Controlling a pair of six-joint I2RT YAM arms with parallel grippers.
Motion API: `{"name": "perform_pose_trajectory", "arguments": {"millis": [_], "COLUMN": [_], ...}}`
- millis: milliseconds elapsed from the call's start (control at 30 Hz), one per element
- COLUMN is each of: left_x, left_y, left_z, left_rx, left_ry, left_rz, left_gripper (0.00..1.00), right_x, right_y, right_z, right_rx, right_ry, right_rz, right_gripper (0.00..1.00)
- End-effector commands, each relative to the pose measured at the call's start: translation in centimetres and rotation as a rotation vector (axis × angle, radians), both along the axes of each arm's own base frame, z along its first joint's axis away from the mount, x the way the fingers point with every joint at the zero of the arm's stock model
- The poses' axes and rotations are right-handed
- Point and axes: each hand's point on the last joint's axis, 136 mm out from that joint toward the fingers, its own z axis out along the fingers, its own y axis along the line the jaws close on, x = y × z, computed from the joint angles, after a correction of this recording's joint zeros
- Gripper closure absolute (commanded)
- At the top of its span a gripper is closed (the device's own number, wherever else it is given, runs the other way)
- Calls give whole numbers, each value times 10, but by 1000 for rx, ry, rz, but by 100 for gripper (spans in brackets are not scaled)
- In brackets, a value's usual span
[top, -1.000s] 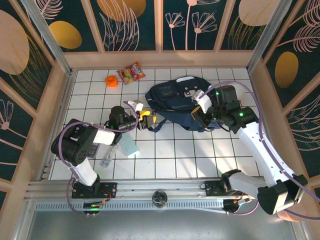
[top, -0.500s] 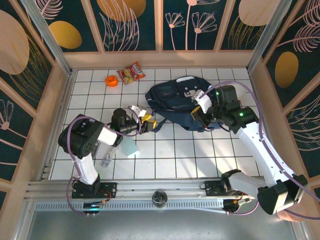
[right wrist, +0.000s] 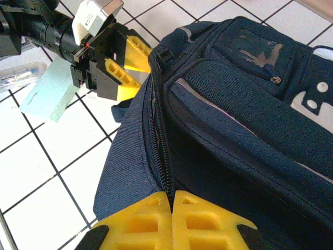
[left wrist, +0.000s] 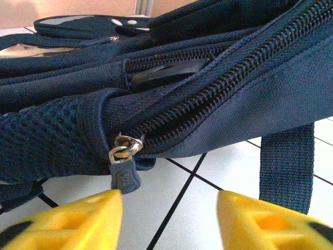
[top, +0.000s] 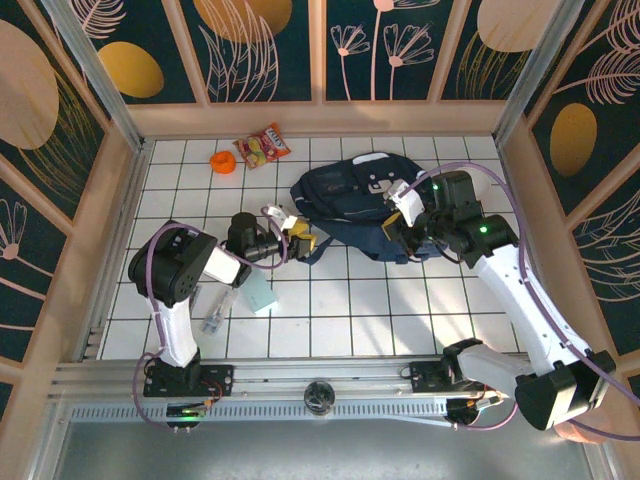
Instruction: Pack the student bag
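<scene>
The student bag [top: 345,200] lies toward the far edge of the counter [top: 330,300]. The left gripper [left wrist: 169,221] holds its jaws wide, just beside the zipper pull [left wrist: 124,164] at the bag's left end. The right gripper [right wrist: 171,208] has its jaws pinched tight on the bag's zipper seam.

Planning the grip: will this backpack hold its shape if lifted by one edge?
Probably floppy: the student bag lies slumped, fabric folded along the zipper. It may snag when pushed, since a strap trails on the tiles.
</scene>
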Motion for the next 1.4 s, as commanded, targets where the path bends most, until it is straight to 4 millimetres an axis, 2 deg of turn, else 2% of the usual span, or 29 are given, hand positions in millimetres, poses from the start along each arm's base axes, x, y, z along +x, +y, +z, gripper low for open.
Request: {"name": "perform_pose_trajectory", "arguments": {"millis": [0,100,200,333,567,667,800,1067,1200,1233,1300,1367], "left_x": [11,16,17,15,-13,-21,-21,-11,-9,-8,-4,0], "left_y": [-1,5,7,0,-16,-16,-13,-8,-8,-7,-6,-3], "left_z": [12,11,8,7,22,25,24,24,25,24,21,16], "left_rx": [-29,-19,-13,-29,-71,-62,-54,-64,-70,-69,-62,-52], "left_ry": [-51,-61,-59,-68,-121,-130,-124,-89,-75,-69,-57,-41], "left_rz": [43,97,113,61,-129,-148,-127,-52,-44,-34,-5,25], "left_gripper": [43,40,32,34,53,65,83,100,100,94,76,67], "right_x": [4,3,1,0,2,3,6,7,7,6,6,5], "right_y": [6,6,6,6,6,5,5,5,4,4,4,4], "right_z": [45,45,45,44,40,39,38,32,31,31,33,34], "right_rx": [95,98,102,108,114,111,112,109,110,111,111,112], "right_ry": [-140,-138,-135,-133,-131,-134,-136,-122,-121,-120,-123,-122], "right_rz": [17,17,17,16,6,-1,-9,-20,-25,-24,-26,-24], "right_gripper": [100,100,100,100,100,100,100,100,100,100,100,100]}}
